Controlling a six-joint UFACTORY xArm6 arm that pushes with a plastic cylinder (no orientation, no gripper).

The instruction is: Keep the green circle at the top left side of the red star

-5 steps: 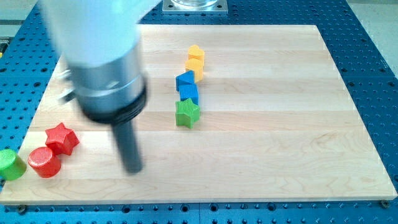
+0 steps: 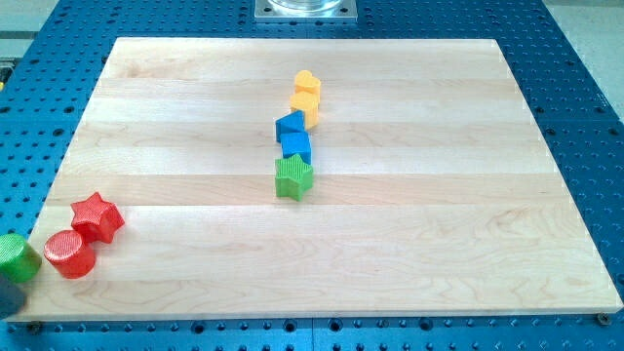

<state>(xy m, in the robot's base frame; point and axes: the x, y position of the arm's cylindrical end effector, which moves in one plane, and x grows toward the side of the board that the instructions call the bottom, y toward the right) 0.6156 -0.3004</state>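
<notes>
The red star [image 2: 97, 216] lies near the board's left edge. The green circle [image 2: 16, 258] sits at the board's bottom left corner, below and left of the star, partly off the board's edge. A red circle [image 2: 68, 254] lies between them, touching the star's lower left side. My tip shows in part, as a dark grey shape at the bottom left corner under the green circle.
A column of blocks stands in the board's middle: two yellow blocks [image 2: 306, 95] at the top, two blue blocks [image 2: 293, 136] under them, and a green star [image 2: 292, 177] at the bottom. The wooden board [image 2: 390, 234] rests on a blue perforated table.
The arm and its rod, which stood over the board's left half right of the red blocks, have left the view, all but the rod's end at the bottom left corner. The blocks have not moved.
</notes>
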